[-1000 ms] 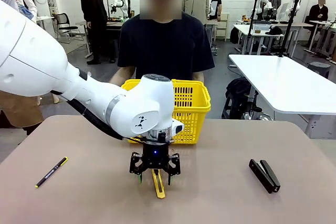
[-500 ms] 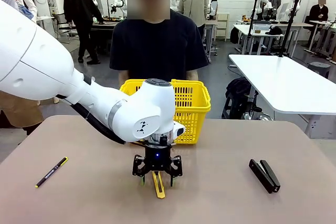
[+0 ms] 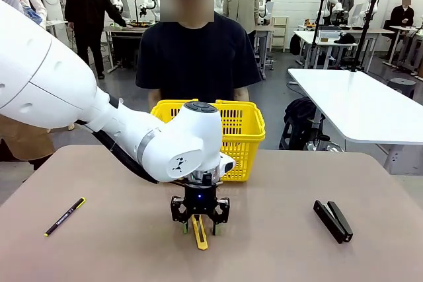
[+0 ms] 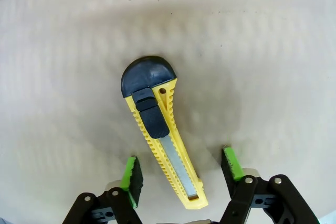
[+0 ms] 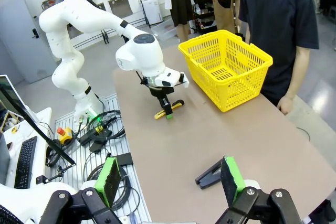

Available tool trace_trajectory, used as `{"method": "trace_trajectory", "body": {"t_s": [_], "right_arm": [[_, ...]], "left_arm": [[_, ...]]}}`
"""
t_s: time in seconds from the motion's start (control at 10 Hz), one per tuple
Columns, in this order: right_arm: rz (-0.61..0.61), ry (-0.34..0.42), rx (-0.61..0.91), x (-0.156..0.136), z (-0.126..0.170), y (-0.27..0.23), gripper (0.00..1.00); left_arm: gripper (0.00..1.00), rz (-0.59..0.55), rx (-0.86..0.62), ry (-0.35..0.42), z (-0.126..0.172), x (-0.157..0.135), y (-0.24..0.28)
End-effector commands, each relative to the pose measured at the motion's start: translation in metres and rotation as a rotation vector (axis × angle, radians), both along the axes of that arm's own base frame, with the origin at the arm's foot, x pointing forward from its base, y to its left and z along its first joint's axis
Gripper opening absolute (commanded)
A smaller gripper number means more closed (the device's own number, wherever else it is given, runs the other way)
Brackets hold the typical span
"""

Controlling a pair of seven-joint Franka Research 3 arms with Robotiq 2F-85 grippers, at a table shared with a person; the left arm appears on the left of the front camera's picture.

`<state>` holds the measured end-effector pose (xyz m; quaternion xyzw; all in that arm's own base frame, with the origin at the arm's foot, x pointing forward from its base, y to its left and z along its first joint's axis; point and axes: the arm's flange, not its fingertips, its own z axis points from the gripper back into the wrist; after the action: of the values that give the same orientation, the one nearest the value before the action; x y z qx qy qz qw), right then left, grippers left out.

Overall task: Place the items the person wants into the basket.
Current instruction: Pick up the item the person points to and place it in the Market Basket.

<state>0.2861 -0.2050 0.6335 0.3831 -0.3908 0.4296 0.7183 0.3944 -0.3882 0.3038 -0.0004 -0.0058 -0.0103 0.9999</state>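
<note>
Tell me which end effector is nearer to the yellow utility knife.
Left. The left end effector is open, straddling the utility knife on the table. The right end effector, also open, hangs far from the knife, beyond the black stapler.

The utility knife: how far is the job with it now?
Nothing looks done for it yet: the utility knife lies flat on the table. In hand: the left gripper is low over it, jaws open on either side, not touching. Left: close, lift and carry it to the yellow basket.
</note>
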Motion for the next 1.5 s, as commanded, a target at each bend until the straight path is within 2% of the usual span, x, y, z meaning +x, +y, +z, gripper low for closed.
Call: {"method": "trace_trajectory", "body": {"t_s": [0.0, 0.1, 0.2, 0.4, 0.7, 0.8, 0.9, 1.1, 1.2, 1.4], "right_arm": [[0.013, -0.024, 0.021, 0.001, 0.001, -0.001, 1.00], [0.013, -0.024, 0.021, 0.001, 0.001, -0.001, 1.00], [0.013, -0.024, 0.021, 0.001, 0.001, -0.001, 1.00], [0.013, -0.024, 0.021, 0.001, 0.001, -0.001, 1.00], [0.013, -0.024, 0.021, 0.001, 0.001, -0.001, 1.00], [0.013, -0.024, 0.021, 0.001, 0.001, -0.001, 1.00], [0.013, -0.024, 0.021, 0.001, 0.001, -0.001, 1.00], [0.013, -0.024, 0.021, 0.001, 0.001, -0.001, 1.00], [0.013, -0.024, 0.021, 0.001, 0.001, -0.001, 1.00], [0.013, -0.024, 0.021, 0.001, 0.001, -0.001, 1.00]], "left_arm": [[0.00, 0.029, 0.005, -0.037, -0.003, 0.000, -0.003], [0.00, 0.031, 0.003, -0.037, -0.003, 0.000, -0.003], [0.18, 0.030, 0.006, -0.035, -0.003, 0.001, -0.002], [0.00, 0.029, -0.001, -0.022, -0.006, 0.002, -0.002], [0.00, 0.018, 0.009, -0.024, -0.006, 0.003, -0.001], [0.00, -0.061, 0.022, -0.035, 0.004, -0.001, -0.003], [0.00, -0.169, 0.051, -0.097, 0.045, -0.010, -0.003], [0.00, -0.290, 0.004, -0.214, 0.165, -0.045, 0.008], [0.00, -0.302, -0.009, -0.256, 0.205, -0.052, 0.011], [0.00, -0.305, -0.016, -0.270, 0.255, -0.055, 0.012]]}}
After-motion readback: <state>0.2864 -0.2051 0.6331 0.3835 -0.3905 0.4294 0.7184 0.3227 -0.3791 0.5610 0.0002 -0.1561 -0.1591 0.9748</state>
